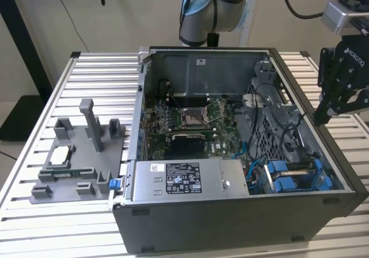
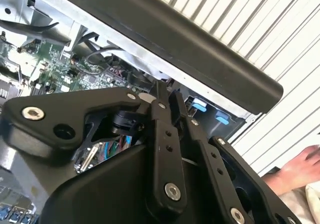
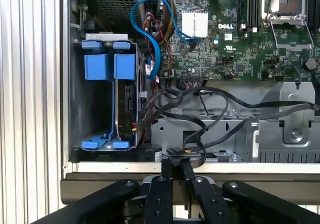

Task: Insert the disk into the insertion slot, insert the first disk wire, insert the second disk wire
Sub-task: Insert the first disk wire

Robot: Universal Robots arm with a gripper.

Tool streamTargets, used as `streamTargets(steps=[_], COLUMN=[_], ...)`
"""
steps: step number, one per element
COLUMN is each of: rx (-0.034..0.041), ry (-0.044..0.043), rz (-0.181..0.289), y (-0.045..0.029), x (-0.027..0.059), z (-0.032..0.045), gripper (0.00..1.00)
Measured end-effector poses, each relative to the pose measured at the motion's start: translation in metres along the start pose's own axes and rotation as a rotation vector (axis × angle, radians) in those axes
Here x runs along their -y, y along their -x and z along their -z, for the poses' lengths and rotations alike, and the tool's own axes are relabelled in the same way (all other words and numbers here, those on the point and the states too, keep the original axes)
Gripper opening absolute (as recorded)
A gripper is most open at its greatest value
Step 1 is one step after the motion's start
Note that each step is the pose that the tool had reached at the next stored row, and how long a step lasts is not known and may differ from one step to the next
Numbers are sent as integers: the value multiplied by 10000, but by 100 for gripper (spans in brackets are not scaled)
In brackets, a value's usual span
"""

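Slatted metal table [image 1: 86, 67], open computer case [image 1: 230, 229]: gripper [image 3: 174, 163], fingers closed and apparently empty, hovers over loose black cables [image 3: 167, 99] that may snag it; disk [image 3: 124, 108] sits in slot [image 3: 102, 36] nearby.

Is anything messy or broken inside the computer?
Nothing looks broken. The black wires lie in a loose tangle over the grey metal next to the disk, and the pincer sits at their edge.
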State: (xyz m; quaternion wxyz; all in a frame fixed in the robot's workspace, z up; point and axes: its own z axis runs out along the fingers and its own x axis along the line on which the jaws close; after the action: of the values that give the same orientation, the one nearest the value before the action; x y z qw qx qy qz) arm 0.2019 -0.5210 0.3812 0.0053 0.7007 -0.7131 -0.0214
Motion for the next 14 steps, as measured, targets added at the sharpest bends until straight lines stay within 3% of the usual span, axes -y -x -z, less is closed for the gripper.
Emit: streamTargets(steps=[9,14], rx=[162,364], ry=[3,7], rz=[6,12], y=[-63,-95], x=[-37,-161], z=[-2,10], gripper=[0,0])
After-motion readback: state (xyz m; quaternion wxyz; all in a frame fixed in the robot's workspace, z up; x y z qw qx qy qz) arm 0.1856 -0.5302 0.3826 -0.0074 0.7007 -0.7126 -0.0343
